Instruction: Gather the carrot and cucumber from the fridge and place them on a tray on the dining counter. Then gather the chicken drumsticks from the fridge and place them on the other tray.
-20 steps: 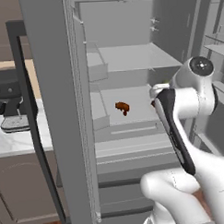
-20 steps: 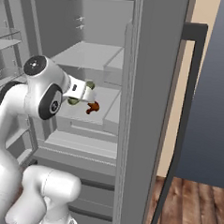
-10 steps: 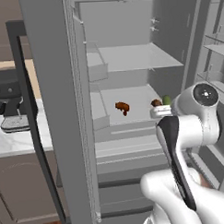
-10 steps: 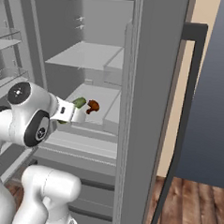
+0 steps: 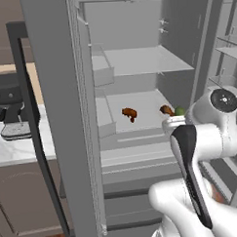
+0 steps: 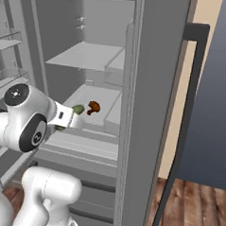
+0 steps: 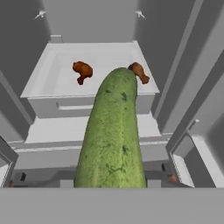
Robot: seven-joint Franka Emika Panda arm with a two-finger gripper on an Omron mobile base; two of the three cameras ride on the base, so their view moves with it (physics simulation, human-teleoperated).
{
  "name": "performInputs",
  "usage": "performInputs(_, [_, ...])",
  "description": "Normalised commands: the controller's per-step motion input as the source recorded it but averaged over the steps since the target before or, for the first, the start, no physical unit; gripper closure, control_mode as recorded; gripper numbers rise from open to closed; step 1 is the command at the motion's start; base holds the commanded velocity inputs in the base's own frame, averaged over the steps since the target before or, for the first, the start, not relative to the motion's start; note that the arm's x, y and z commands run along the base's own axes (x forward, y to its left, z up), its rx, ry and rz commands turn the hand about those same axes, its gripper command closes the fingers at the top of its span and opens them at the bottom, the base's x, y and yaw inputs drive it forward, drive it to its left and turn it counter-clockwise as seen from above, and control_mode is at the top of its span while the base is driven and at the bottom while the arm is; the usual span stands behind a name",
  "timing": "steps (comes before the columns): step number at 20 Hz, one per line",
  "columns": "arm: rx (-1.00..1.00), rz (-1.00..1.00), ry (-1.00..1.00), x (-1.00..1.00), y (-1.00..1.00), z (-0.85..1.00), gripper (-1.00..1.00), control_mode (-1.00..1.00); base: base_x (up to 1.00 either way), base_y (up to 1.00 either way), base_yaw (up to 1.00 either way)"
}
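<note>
My gripper [image 5: 174, 120] is shut on the green cucumber [image 7: 113, 135], which points away from the hand toward the open fridge. The cucumber's tip [image 5: 179, 110] shows just past the white wrist, in front of the middle shelf [image 7: 57, 83]. Two brown chicken drumsticks lie on that shelf: one at the left [image 7: 82, 71] [image 5: 129, 113], one at the right [image 7: 139, 72] [image 5: 166, 109]. From the right base view I see the cucumber [image 6: 77, 109] beside a drumstick [image 6: 93, 107], with the gripper [image 6: 69, 119] outside the shelf's front edge. The carrot, trays and dining counter are out of view.
The fridge door [image 5: 57, 118] stands open at the left with a dark handle [image 5: 32, 109]. A coffee machine [image 5: 12, 105] sits on the counter beyond it. Door bins [image 5: 230, 52] line the right side. An upper shelf [image 5: 137, 61] and lower drawers [image 5: 128, 188] frame the opening.
The arm has dropped and drawn back from the fridge shelf, carrying the cucumber with it. Both drumsticks stay where they were.
</note>
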Motion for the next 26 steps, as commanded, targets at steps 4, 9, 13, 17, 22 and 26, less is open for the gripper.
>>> performInputs(4, [0.00,0.00,-0.05,-0.38,0.00,-0.02,1.00,-1.00,0.00,0.00,0.00])
performInputs(9, [0.00,0.00,0.00,-0.22,0.00,-0.10,1.00,-1.00,0.00,0.00,0.00])
performInputs(13, [0.00,0.00,0.00,-0.24,0.00,-0.02,1.00,1.00,-0.13,0.00,0.00])
performInputs(17, [0.00,0.00,0.00,0.00,0.00,0.00,1.00,1.00,-0.66,0.00,0.00])
performInputs(22, [0.00,0.00,0.00,0.00,0.00,0.00,1.00,1.00,-0.68,0.01,0.00])
performInputs(26, [0.00,0.00,0.00,0.00,0.00,0.00,1.00,1.00,-0.77,0.00,0.00])
